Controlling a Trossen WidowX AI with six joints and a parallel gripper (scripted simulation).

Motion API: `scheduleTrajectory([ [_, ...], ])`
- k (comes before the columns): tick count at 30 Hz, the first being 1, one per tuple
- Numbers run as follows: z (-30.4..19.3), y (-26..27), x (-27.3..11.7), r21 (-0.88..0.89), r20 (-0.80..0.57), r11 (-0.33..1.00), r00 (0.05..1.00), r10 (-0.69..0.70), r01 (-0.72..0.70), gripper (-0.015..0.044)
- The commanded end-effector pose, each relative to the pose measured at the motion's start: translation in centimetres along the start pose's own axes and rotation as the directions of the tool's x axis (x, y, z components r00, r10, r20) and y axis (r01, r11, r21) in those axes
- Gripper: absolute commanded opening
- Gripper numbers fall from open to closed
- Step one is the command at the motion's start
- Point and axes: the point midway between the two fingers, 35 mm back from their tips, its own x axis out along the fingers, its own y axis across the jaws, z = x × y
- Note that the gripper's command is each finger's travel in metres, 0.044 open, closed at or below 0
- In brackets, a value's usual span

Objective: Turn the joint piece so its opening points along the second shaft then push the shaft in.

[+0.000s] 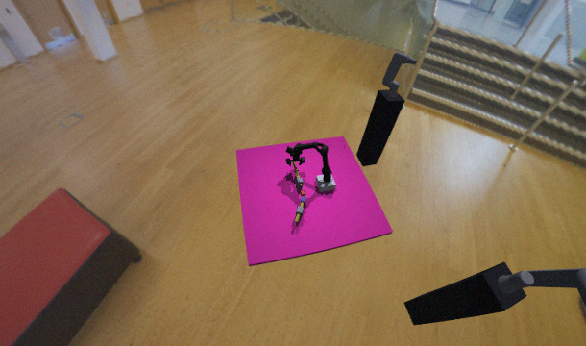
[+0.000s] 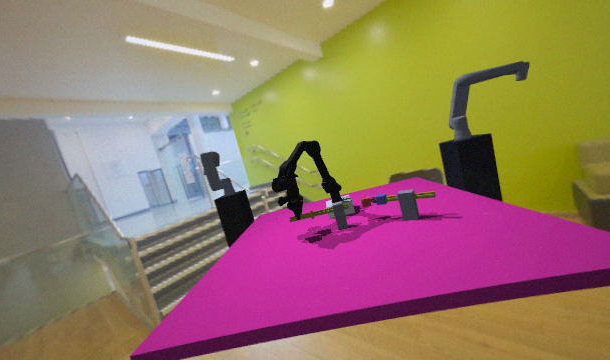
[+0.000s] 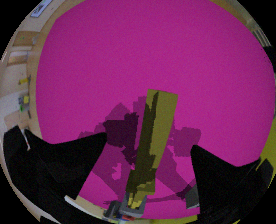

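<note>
"Where's your gripper (image 1: 295,160) (image 2: 297,216) (image 3: 150,144) from out there?"

"I've got it pointing down over the outer end of the second shaft (image 1: 296,170) (image 2: 326,212) (image 3: 161,120), the yellow one. In my wrist view the shaft runs between the two fingers, with magenta mat (image 1: 360,216) (image 2: 385,270) (image 3: 139,50) showing on both sides of it."

"Gripping it?"

"No, I'm wide open and holding nothing. Whether a finger grazes the shaft, I can't tell from here."

"And the shaft's block?"

"The near grey block (image 1: 300,183) (image 2: 340,216) (image 3: 136,204) stands on the mat, further along the shaft from my fingers, toward the joint. The shaft passes through its upper part."

"Then the joint piece?"

"Well apart from me, past that block. The red joint piece (image 1: 303,192) (image 2: 366,201) sits beside the blue part (image 1: 303,199) (image 2: 381,199), which is on the end of the first shaft (image 1: 297,219) (image 2: 426,194). That shaft goes through the far grey block (image 1: 300,210) (image 2: 409,206)."

"Is the second shaft in the opening?"

"Not in it. My exterior view shows a gap between the shaft's inner end and the red piece. The opening itself is too small for me to judge how squarely it faces the shaft."
</note>
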Motion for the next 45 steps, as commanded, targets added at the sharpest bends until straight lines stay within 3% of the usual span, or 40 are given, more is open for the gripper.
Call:
scheduleTrajectory([
  [1, -0.2, -0.1, 0.4, 0.018, -0.008, 1.000, 1.000, -0.002, 0.002, 0.0440],
  [22, -0.3, -0.1, 3.3, 0.018, -0.008, 1.000, 1.000, -0.002, 0.002, 0.0440],
  [35, -0.3, -0.1, 3.3, 0.018, -0.008, 1.000, 1.000, -0.002, 0.002, 0.0102],
  [45, -0.3, -0.1, 3.3, 0.018, -0.008, 1.000, 1.000, -0.002, 0.002, 0.0102],
])
